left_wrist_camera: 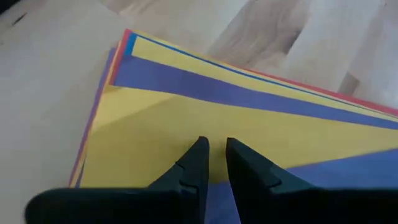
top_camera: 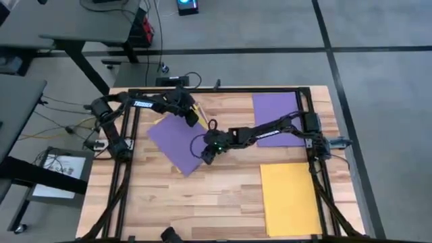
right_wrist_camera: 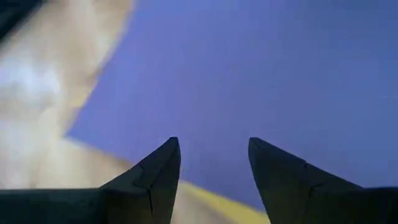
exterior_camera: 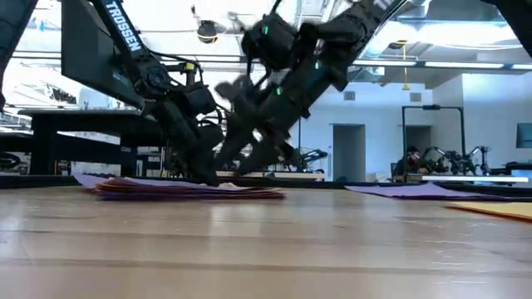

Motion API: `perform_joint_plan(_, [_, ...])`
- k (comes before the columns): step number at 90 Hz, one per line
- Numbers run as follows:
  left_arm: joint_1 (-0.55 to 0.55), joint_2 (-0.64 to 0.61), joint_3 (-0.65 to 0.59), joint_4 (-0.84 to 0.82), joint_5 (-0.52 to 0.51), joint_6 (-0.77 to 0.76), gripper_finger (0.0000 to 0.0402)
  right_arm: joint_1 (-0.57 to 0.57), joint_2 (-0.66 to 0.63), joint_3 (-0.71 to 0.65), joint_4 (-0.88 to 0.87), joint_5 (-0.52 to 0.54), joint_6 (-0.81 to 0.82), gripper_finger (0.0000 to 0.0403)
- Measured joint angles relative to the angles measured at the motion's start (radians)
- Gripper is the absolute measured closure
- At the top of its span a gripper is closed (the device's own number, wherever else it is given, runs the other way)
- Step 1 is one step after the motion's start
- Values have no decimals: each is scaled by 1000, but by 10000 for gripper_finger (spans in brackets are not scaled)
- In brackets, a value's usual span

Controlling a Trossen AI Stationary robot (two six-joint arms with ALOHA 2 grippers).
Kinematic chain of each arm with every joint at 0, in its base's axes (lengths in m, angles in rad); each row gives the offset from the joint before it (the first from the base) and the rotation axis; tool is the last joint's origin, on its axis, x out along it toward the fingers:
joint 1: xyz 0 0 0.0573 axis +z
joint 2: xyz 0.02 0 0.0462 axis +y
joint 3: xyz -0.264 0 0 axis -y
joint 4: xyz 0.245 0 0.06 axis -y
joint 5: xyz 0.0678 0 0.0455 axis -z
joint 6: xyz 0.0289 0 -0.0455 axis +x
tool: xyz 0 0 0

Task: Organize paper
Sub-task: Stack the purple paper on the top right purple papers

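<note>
A slanted stack of paper (top_camera: 174,143) with a purple sheet on top lies flat on the table left of centre, and shows as a low pile (exterior_camera: 183,189) in the low view. At its far corner, yellow, purple, blue and red sheets (left_wrist_camera: 186,81) fan out. My left gripper (top_camera: 196,118) stands on that corner, its fingers all but shut (left_wrist_camera: 216,144). My right gripper (top_camera: 204,156) is open (right_wrist_camera: 213,143) over the top purple sheet (right_wrist_camera: 261,68) at the stack's right edge, tilted down toward it. My left gripper sets its nearly closed fingertips (left_wrist_camera: 200,149) down on the exposed yellow sheet (left_wrist_camera: 155,130) near the stack's far corner, slanting down from the table's far left. The stack lies flat under them. My right gripper: I cannot tell whether its fingertips touch the purple sheet.
A single purple sheet (top_camera: 277,116) lies at the far right and a single yellow sheet (top_camera: 290,197) at the near right. A black frame (top_camera: 216,89) runs along the table's edges. Bare wood (top_camera: 196,202) spreads across the near left.
</note>
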Motion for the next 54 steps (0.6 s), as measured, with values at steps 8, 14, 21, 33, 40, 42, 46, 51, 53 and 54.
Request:
perform_joint_plan(8, [0, 0, 0, -7, 1, 2, 360, -19, 11, 4, -55, -3, 78, 224])
perform_joint_plan(14, [-1, -2, 0, -22, 1, 15, 360, -31, 6, 8, -128, -1, 101, 224])
perform_joint_plan(21, [-1, -3, -1, -41, 9, 46, 360, -46, -18, 7, -258, 14, 109, 224])
perform_joint_plan(33, [-3, -2, -1, -77, 18, 93, 360, -67, -76, 2, -509, 78, 111, 224])
perform_joint_plan(40, [-2, -3, 0, -102, 14, 113, 360, -69, -111, -4, -628, 95, 110, 224])
perform_joint_plan(42, [-1, -3, 0, -112, 11, 121, 360, -68, -119, -4, -652, 101, 110, 224])
perform_joint_plan(46, [0, -3, 0, -135, 3, 136, 360, -66, -134, -6, -697, 113, 110, 224])
perform_joint_plan(51, [1, -5, 0, -158, -14, 154, 360, -66, -155, -4, -723, 118, 110, 224])
perform_joint_plan(53, [1, -5, -2, -162, -26, 160, 360, -66, -162, -3, -737, 118, 110, 224])
perform_joint_plan(54, [1, -5, -3, -162, -31, 164, 360, -66, -164, -3, -745, 117, 110, 224])
